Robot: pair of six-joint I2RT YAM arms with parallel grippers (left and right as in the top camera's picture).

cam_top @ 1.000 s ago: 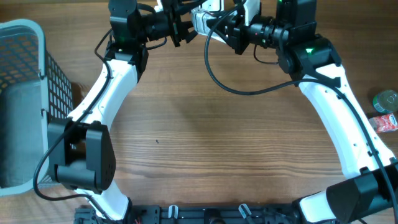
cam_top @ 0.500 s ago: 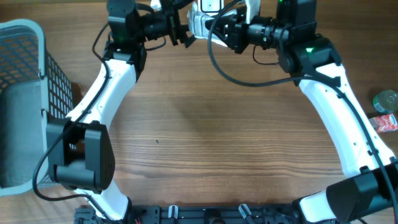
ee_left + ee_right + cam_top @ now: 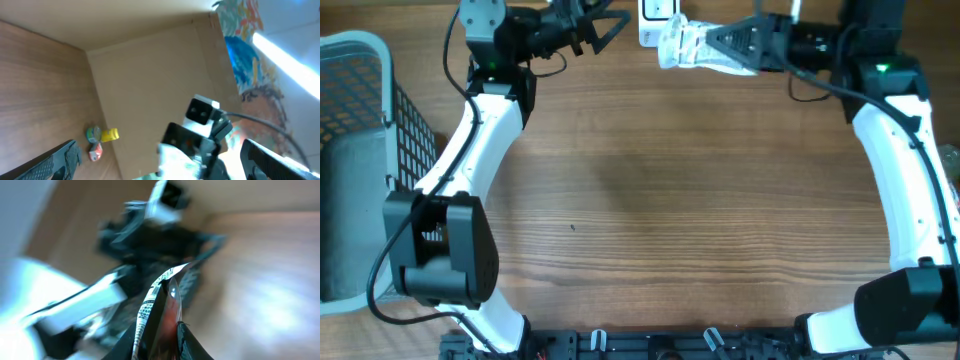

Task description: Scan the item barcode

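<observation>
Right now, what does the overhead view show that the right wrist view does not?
Only overhead: the basket at the far left, and the white links of the right arm. Only right wrist: small print along the edge of the packet, seen close up. Both: the packet pinched in the right hand, and the left arm beyond it, blurred in the wrist view.

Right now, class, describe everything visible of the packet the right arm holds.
The packet is a crinkled pouch, white from overhead, plastic or foil by its look. The right wrist view shows it edge-on: fine black print on a white strip, a glossy red face beside. The right end effector is shut on one end, holding it off the table near the far edge; its free end points toward the open left end effector, not touching it.
</observation>
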